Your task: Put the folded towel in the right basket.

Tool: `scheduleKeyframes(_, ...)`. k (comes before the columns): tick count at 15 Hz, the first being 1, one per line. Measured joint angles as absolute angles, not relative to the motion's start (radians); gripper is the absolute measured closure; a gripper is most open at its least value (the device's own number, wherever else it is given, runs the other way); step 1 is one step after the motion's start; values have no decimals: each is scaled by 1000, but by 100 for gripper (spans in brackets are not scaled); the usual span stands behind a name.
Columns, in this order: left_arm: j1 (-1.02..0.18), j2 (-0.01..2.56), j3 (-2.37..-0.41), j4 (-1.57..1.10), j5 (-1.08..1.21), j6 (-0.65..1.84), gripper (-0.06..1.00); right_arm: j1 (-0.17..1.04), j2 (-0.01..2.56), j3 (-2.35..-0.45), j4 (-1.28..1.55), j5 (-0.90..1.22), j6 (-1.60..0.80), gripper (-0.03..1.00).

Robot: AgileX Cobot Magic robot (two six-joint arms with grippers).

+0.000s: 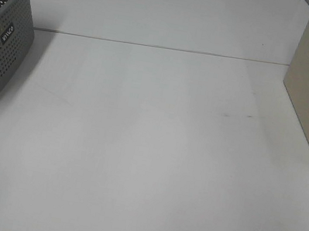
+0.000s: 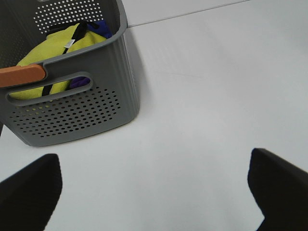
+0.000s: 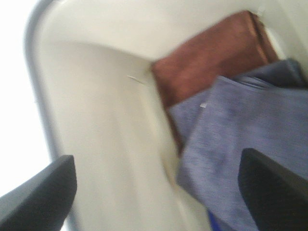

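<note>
Hanging over the right basket (image 3: 96, 96) with the right gripper (image 3: 156, 161) spread wide and nothing between the fingers. Just beyond, lying inside against the pale wall: a blue towel (image 3: 240, 125), folded, probably the one meant by the task. Overlapping a brown towel (image 3: 211, 57) deeper in. Too blurred to make out the edges sharply.

Judging by that lie: at the letting-go step, with the placing done or all but done. Next calls for rising straight up out of the basket, keeping the fingers apart so as not to snag the cloth or clip the rim.

On the other side, hovering over the table (image 2: 207, 86) with the left gripper (image 2: 154, 159) likewise released and empty. Farther off, the left basket (image 2: 72, 110), grey and perforated, holding a yellow cloth (image 2: 57, 48) and something purple.

From the high view, neither arm in sight, and no towel seen on the table between the baskets.
</note>
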State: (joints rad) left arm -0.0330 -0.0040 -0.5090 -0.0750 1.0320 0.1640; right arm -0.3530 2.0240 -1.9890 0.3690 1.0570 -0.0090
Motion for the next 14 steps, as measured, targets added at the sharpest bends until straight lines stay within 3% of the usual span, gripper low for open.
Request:
scheduleKeyframes(4, -33, -4, -509, -75, 1032, 164, -4, -245, 1943, -1990, 386, 1076, -32, 12)
scheduleKeyframes(8, -33, -4, -509, -75, 1032, 164, -4, -48, 1883, -1990, 340, 1193, -78, 12)
scheduleKeyframes(14, -33, -4, -509, -75, 1032, 164, -4, 36, 1714, -1915, 177, 1217, -12, 12)
